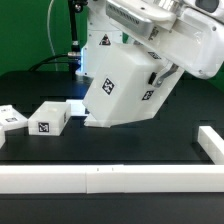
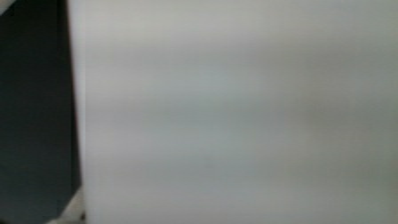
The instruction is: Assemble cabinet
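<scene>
One large white boxy plastic cabinet tilts at centre frame; gripper at its upper right, grasping it.

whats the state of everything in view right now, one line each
cabinet: tilted, lower edge down by the table, top leaning to the exterior view's right
gripper: against the cabinet's upper side, closed on it
nearer small block: resting on the table, not held
edge small block: resting on the table, partly cut off
long rail: lying flat along the front
</scene>
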Motion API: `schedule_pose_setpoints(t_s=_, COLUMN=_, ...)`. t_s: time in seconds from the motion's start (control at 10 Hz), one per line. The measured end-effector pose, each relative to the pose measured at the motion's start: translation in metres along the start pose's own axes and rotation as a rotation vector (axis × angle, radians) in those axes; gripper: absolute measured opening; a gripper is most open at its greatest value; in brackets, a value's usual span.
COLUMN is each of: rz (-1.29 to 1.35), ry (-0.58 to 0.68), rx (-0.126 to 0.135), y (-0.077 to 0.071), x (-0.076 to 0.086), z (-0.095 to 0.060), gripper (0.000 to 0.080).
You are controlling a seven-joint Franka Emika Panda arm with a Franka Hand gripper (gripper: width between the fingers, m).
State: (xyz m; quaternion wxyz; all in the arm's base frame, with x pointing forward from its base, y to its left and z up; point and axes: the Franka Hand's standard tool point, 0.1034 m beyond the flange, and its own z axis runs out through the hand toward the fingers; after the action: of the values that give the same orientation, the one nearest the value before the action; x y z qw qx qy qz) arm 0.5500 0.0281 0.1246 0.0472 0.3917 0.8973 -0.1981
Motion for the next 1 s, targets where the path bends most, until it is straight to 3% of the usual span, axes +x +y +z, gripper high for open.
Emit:
schedule_pose_setpoints(t_s=0.1, rz=-0.055, ry=-0.01, rx=-0.021, y=0.002, x=-0.008, z=0.0, gripper=0.0438)
schedule_pose_setpoints(t_s=0.2, rz=-0.1, ry=-0.031, rx=-0.069, y=0.003, x=-0.026, z=0.001, gripper=0.0438)
schedule_pose_setpoints(t_s=0.3, rz=-0.125, ry=-0.044, rx=-0.097, y=0.003, x=-0.042, z=0.0, gripper=0.0438)
schedule_pose_setpoints(t_s=0.4, rz=-0.132, ry=-0.046, rx=-0.098, y=0.003, x=-0.048, z=0.001, gripper=0.0438)
schedule_pose_setpoints(t_s=0.7, rz=-0.128, ry=-0.042, rx=-0.094, y=0.003, x=-0.045, z=0.003, gripper=0.0437)
schedule_pose_setpoints(t_s=0.9, rz=-0.17, ry=-0.066, rx=-0.17, y=0.005, x=-0.059, z=0.013, gripper=0.0437)
schedule_pose_setpoints(t_s=1.0, rz=-0.167, ry=-0.068, rx=-0.165, y=0.001, x=-0.066, z=0.017, gripper=0.0437)
